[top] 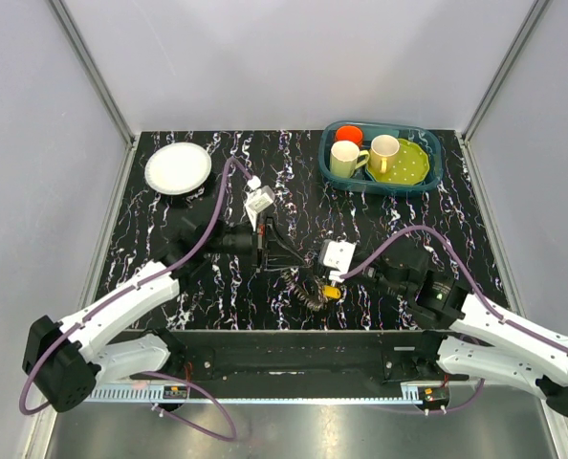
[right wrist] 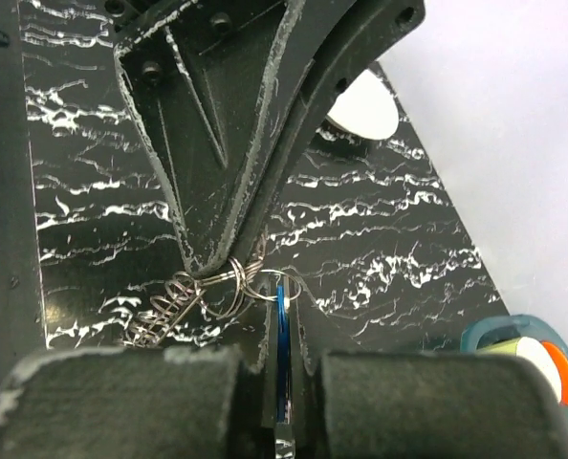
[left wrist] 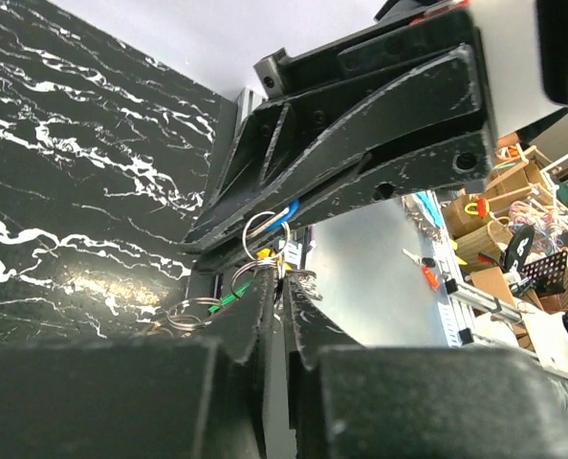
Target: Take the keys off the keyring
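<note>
My left gripper [left wrist: 276, 292] pinched shut on the wire keyring [left wrist: 261, 228], my right gripper [left wrist: 217, 244] closed just above on the keys [left wrist: 286, 212], black marbled table [left wrist: 74, 191] behind.

Keyring [top: 312, 292] at table's [top: 380, 225] near edge

Bright even overhead light, soft faint shadows, pale glare on table [left wrist: 93, 282] in left wrist view, keyring [right wrist: 229, 277] sharp, near foreground blurred in wrist views.
</note>
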`<state>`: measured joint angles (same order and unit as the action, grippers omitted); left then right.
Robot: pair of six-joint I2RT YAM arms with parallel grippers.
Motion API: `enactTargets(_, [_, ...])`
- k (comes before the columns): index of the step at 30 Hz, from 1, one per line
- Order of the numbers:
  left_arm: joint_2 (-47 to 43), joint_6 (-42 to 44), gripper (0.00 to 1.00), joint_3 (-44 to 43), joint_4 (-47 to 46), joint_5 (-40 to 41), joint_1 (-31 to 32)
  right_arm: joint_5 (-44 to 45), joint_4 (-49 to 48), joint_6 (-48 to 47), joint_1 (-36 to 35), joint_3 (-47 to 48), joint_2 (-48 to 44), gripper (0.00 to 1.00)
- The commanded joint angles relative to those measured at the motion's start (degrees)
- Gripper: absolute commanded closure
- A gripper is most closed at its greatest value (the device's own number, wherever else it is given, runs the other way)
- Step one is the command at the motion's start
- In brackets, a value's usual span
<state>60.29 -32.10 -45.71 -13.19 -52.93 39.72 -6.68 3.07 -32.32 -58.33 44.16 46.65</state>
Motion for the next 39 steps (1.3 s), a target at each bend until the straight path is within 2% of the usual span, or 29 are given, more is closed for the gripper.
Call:
enactTargets(1, [2.5, 3.8, 0.9, -3.9, 3.1, 1.3, 0.3, 0.1, 2.0, 1.3, 0.5, 4.6, -0.2, 1.0])
enactTargets(3, [3.1, 5.6, 0.82, -4.9, 5.3, 2.8, 0.2, 0.5, 3.2, 3.5, 0.5, 5.2, 0.1, 1.0])
enactTargets(4, [3.3, 6.3, 0.71, -5.7, 6.2, 3.4, 0.1, 0.9, 3.6, 4.3, 0.5, 5.5, 0.3, 1.0])
enactTargets(5, [3.3, 6.7, 0.65, -5.9, 6.9, 4.2, 0.1, 0.9, 4.6, 5.7, 0.5, 5.9, 0.5, 1.0])
enactTargets(8, [3.3, 7.7, 0.53, -6.4, 8.4, 6.2, -0.7, 1.0, 6.4, 8.7, 0.5, 6.1, 1.1, 1.0])
enactTargets(11, [2.7, 8.2, 0.49, -6.6, 9.5, 7.7, -2.2, 1.1, 9.0, 12.4, 0.5, 6.3, 2.0, 1.0])
enactTargets(14, [1.6, 8.5, 0.46, -6.4, 10.6, 11.1, -4.2, 2.2, 12.4, 16.6, 0.5, 7.7, 3.4, 1.0])
enactTargets(20, [-3.6, 11.7, 0.44, -3.6, 13.0, 24.0, -5.3, 3.0, 16.4, 23.8, 0.5, 10.3, 5.9, 1.0])
enactTargets(25, [-8.4, 13.5, 0.44, -1.6, 16.3, 27.1, -5.3, 4.7, 22.4, 32.0, 0.5, 15.8, 11.7, 1.0])
enactTargets(26, [-9.2, 13.6, 0.44, -1.5, 17.0, 28.2, -5.2, 4.7, 25.7, 36.3, 0.5, 17.0, 13.1, 1.0])
enactTargets(31, [-14.1, 11.3, 0.43, 1.0, 16.9, 27.4, -5.3, 2.2, 32.0, 42.4, 0.5, 20.4, 19.1, 1.0])
enactTargets(35, [-18.6, 4.8, 0.44, 7.1, 10.1, 22.0, -5.3, 1.8, 34.1, 45.2, 0.5, 22.3, 20.8, 1.0])
enactTargets(39, [-22.9, 1.8, 0.44, 10.7, 9.3, 22.5, -5.3, -1.3, 36.4, 48.0, 0.5, 26.1, 24.1, 1.0])
